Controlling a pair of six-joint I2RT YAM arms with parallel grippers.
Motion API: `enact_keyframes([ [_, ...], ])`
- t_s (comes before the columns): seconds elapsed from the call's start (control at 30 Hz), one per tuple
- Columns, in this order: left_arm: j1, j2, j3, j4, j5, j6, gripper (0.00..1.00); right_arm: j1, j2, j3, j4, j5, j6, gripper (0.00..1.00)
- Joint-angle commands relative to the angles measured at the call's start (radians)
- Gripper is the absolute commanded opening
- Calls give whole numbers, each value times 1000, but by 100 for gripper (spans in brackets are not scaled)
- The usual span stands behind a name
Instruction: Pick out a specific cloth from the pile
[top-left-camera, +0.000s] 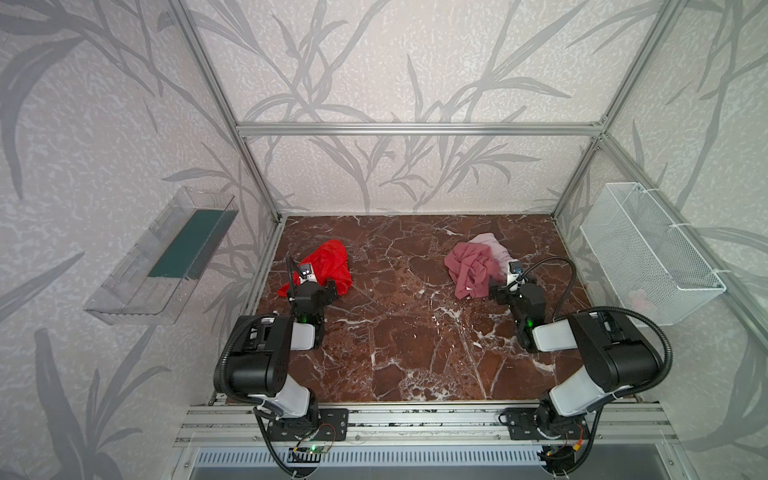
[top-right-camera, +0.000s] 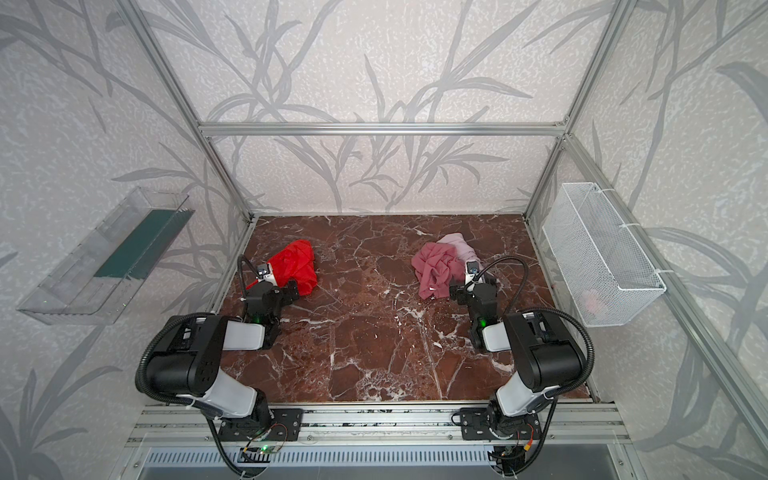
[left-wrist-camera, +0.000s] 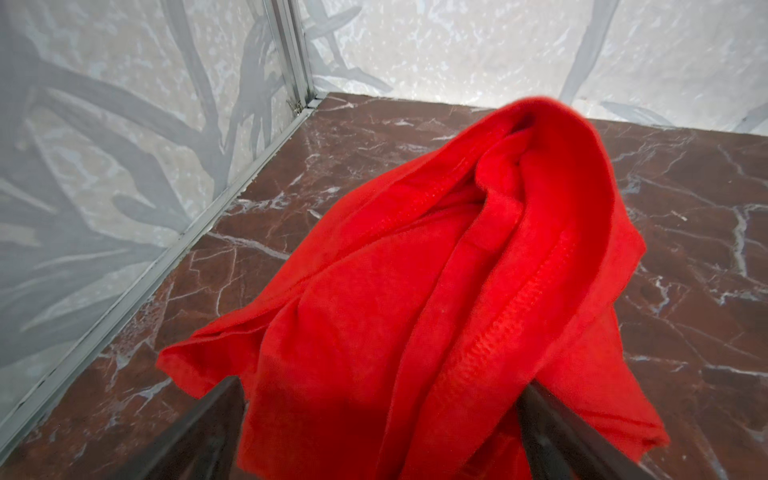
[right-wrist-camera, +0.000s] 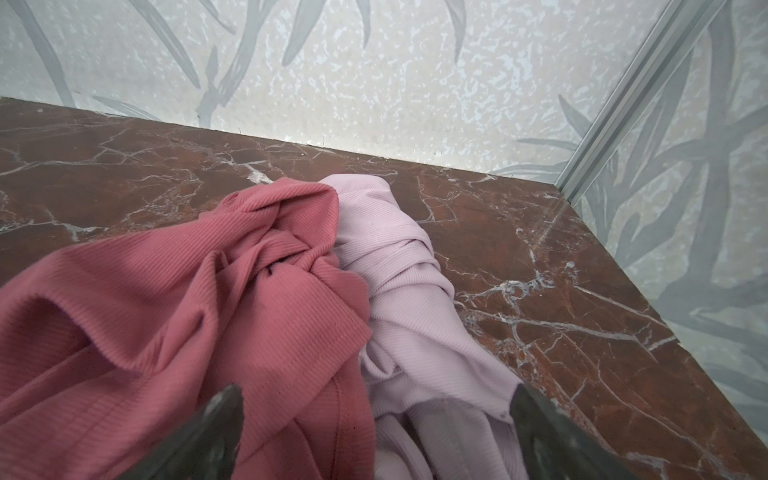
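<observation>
Red cloth (top-left-camera: 330, 266) lies well apart from the pile (top-left-camera: 473, 266), on the left half of the marble table (top-left-camera: 415, 332), so your left arm is by far the nearer one. Your left gripper (left-wrist-camera: 384, 390) stands wide open and holds nothing. The cloth's near end sits between its jaws, with the folds running straight away from it. Your right gripper (right-wrist-camera: 376, 392), also wide open and empty, hangs at the pile.
</observation>
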Motion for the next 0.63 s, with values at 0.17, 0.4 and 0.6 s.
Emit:
enact_keyframes([
  [0.17, 6, -2, -2, 63, 13, 19, 99, 13, -12, -35, 42, -6, -19, 99],
  [0.4, 5, -1, -2, 63, 13, 19, 99, 11, -14, -16, 2, 16, -7, 99],
  [0.6, 5, -1, -2, 64, 13, 20, 99, 14, -13, 2, -32, 31, -6, 99],
])
